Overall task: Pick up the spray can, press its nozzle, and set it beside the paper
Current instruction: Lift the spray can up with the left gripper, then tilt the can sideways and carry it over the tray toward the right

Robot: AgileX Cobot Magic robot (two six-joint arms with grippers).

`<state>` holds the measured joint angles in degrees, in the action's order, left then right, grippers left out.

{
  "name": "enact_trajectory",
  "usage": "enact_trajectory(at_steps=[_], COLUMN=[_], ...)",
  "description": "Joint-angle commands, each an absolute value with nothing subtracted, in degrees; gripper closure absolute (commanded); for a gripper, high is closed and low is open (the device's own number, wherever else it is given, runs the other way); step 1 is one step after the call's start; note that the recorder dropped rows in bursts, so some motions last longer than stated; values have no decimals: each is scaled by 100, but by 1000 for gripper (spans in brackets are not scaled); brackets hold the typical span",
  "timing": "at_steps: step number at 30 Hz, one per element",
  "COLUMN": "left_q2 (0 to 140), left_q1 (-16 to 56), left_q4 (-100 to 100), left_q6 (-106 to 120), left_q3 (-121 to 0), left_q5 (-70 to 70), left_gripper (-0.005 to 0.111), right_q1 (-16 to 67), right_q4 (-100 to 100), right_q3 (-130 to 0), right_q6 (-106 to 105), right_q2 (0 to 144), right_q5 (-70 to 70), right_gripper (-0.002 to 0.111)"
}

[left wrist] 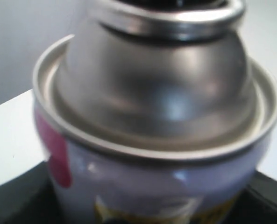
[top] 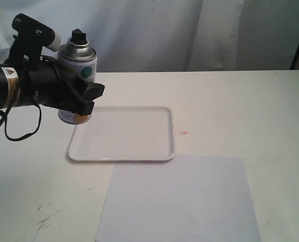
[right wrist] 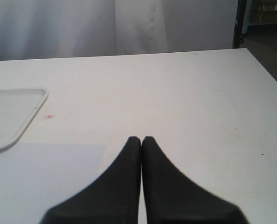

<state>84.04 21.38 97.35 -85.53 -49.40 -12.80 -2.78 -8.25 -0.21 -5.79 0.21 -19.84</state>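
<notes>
The spray can (top: 77, 68) is held upright in the air at the left, above the table near the tray's far left corner. My left gripper (top: 84, 97) is shut around its body. Its black nozzle (top: 78, 37) sits on the silver dome, untouched. The left wrist view is filled by the can's silver dome (left wrist: 166, 88) and white body; the nozzle is cut off there. The pale bluish paper (top: 179, 199) lies flat at the front middle of the table. My right gripper (right wrist: 141, 139) is shut and empty, beside the paper (right wrist: 40, 177), and is outside the exterior view.
A glossy white rimmed tray (top: 121, 157) lies just behind the paper, its edge also in the right wrist view (right wrist: 33, 116). A small red mark (top: 184, 132) is on the table right of the tray. The table's right edge (right wrist: 269, 74) drops to a dark floor.
</notes>
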Motion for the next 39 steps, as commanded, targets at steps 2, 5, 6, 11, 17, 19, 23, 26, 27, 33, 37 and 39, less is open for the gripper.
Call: enact_trajectory(at_steps=[2,5,6,11,17,19,23,26,27,33,37,39], left_q2=[8330,8330,8330,8341,8489,8544,8560,8560,8560,8560,8560,8560], left_q1=[2168,2129,2128,2192,2559,2710,3034,3213,3255,3658,3764,3764], left_q4=[9607,9436,9067,6183,2372,1518,1103,1350,1435,1856,1845,1855], left_q6=[-8978,-8297,-7811,-4781,193,1471,2467,2454,2454,2454,2454,2454], left_q3=[-5015,-5015,-5015,-5015,-5028,-5028,-5028,-5028,-5028,-5028,-5028,-5028], left_q5=[-1201,-1532,-1655,-1440,255,738,1276,1317,1349,1643,2013,2302], left_gripper=[107,107,107,107,107,107,107,107,107,107,107,107], right_q1=[-301,-301,-301,-301,-301,-301,-301,-301,-301,-301,-301,-301], right_q4=[-838,-838,-838,-838,-854,-854,-854,-854,-854,-854,-854,-854], right_q3=[0,0,0,0,0,0,0,0,0,0,0,0], right_q6=[-559,-559,-559,-559,-559,-559,-559,-559,-559,-559,-559,-559], right_q2=[0,0,0,0,0,0,0,0,0,0,0,0], right_q5=[-1984,-1984,-1984,-1984,-1984,-1984,-1984,-1984,-1984,-1984,-1984,-1984], right_gripper=[108,108,108,108,108,108,108,108,108,108,108,108])
